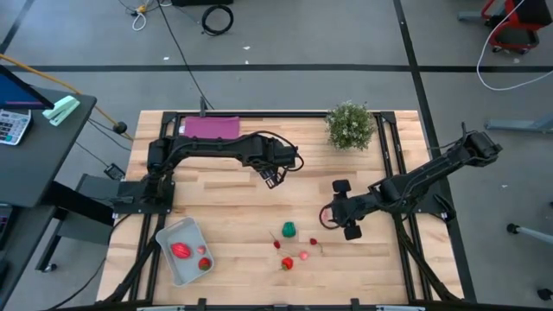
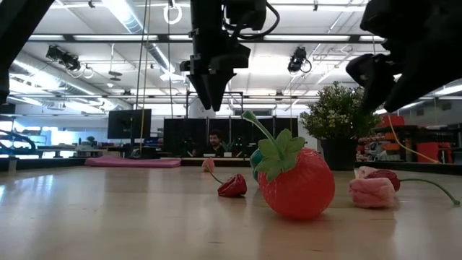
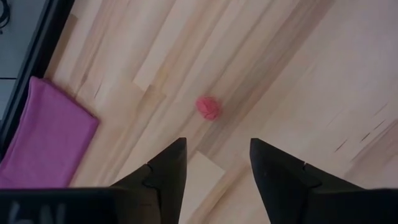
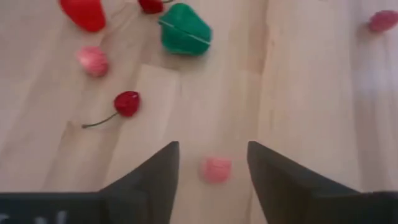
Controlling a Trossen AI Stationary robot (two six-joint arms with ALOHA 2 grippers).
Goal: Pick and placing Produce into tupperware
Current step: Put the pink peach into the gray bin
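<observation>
The tupperware (image 1: pixel 169 261) sits near the table's near left corner and holds a few red and pink pieces (image 1: pixel 180 250). Loose produce lies near the middle front: a green piece (image 1: pixel 289 230), a strawberry (image 1: pixel 286 263), cherries (image 1: pixel 276 244) and pink bits (image 1: pixel 303 256). My left gripper (image 1: pixel 275 179) hangs open over mid-table, above a small pink piece (image 3: pixel 208 107). My right gripper (image 1: pixel 327 216) is open and raised to the right of the loose produce. In the right wrist view a pink piece (image 4: pixel 216 169) lies on the wood below, between its fingers (image 4: pixel 152 180); the green piece (image 4: pixel 185 28) and a cherry (image 4: pixel 127 103) lie beyond.
A bushy potted plant (image 1: pixel 350 126) stands at the far right of the table. A flat purple sheet (image 1: pixel 210 128) lies at the far edge behind the left arm. Bare wood stretches between the tupperware and the produce. A person (image 2: pixel 214 141) sits in the room beyond.
</observation>
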